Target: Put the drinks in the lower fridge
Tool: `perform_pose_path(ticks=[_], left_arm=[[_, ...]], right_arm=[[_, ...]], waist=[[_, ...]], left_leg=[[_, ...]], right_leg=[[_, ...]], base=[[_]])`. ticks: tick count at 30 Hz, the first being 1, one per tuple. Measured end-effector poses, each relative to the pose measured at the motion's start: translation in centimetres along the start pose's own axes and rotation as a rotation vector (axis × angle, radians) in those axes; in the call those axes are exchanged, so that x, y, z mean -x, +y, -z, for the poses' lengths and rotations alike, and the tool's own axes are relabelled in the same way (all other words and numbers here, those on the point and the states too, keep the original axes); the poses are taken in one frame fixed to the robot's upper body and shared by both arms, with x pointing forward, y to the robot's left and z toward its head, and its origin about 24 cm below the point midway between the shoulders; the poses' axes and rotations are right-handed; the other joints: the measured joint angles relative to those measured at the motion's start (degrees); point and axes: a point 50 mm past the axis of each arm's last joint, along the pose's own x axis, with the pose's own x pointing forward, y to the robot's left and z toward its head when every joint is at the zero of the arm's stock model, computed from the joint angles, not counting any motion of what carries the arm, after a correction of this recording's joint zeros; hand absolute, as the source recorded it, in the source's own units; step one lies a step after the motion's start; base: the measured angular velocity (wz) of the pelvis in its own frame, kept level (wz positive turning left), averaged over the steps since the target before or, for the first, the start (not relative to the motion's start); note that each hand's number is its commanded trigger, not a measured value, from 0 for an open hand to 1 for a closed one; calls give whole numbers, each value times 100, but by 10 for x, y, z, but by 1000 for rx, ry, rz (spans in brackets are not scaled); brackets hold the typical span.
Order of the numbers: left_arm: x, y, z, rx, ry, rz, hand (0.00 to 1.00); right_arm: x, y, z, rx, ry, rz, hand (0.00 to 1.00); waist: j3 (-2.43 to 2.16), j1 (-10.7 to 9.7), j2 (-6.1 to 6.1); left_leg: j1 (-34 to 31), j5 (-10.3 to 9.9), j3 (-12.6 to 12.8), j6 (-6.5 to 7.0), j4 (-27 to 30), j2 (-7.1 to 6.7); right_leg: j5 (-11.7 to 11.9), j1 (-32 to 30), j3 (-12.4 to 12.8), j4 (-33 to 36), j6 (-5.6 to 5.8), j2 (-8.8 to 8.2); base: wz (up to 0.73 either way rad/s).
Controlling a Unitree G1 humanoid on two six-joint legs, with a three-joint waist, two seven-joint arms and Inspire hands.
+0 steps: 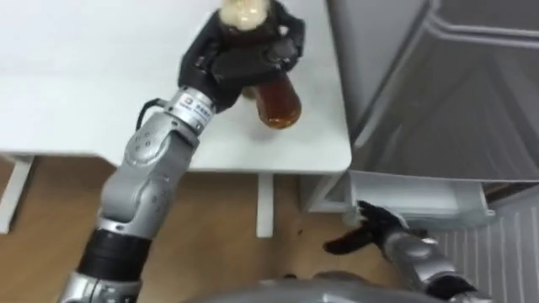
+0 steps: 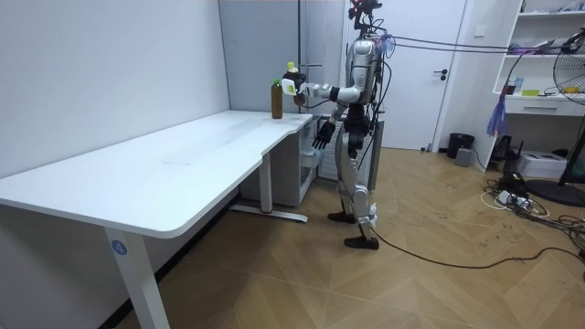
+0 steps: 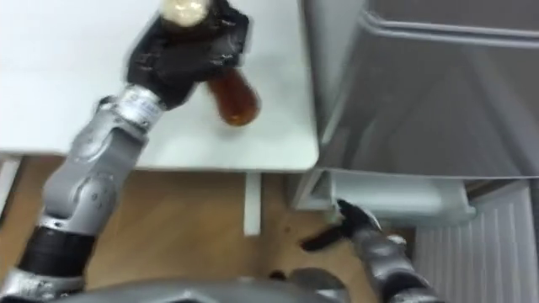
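A bottle of brown drink point(image 1: 280, 101) with a yellow cap is in my left hand point(image 1: 240, 59), whose fingers are curled round its upper part. It is tilted over the white table's point(image 1: 84, 76) corner beside the fridge. In the room view another bottle point(image 2: 277, 99) is at the table's far end, with the left hand point(image 2: 296, 88) at its side. My right hand point(image 1: 375, 227) hangs low with relaxed fingers, holding nothing, in front of the fridge's lower part point(image 1: 421, 198).
The tall grey fridge point(image 1: 438, 84) stands right of the table's end. In the room view I stand on the wood floor between table point(image 2: 164, 164) and fridge point(image 2: 265, 46). A fan point(image 2: 571, 55) and shelves are at the room view's right.
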Motion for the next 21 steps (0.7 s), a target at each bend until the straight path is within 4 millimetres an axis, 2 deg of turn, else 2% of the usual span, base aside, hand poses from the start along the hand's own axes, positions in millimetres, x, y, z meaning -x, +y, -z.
perform_pose_path(ticks=[1,4,7,21], left_arm=[[4,1,3,6,8,-12,100],[11,1,11,30,34,-26,100],[14,0,16,44,49,-27,100],[22,-20,48,173,159,72,100]], right_arm=[[0,0,-5,-4,-20,-14,0],[0,1,-8,1,-31,-44,0],[0,1,-8,5,-30,-64,0],[1,13,-37,51,-146,-135,0]], waist=[[4,6,7],[-2,-16,1],[-2,5,0],[-16,-56,-27]], left_leg=[[-76,14,-10,33,66,-74],[-131,45,-8,88,139,-179],[-146,54,-12,134,145,-239],[-125,40,-18,166,239,-292]], right_leg=[[-22,-9,-34,-7,30,-80],[-69,22,-150,27,98,-214],[-115,-10,-166,139,144,-292],[-190,-28,-163,313,167,-351]], base=[[20],[28],[14],[-1]])
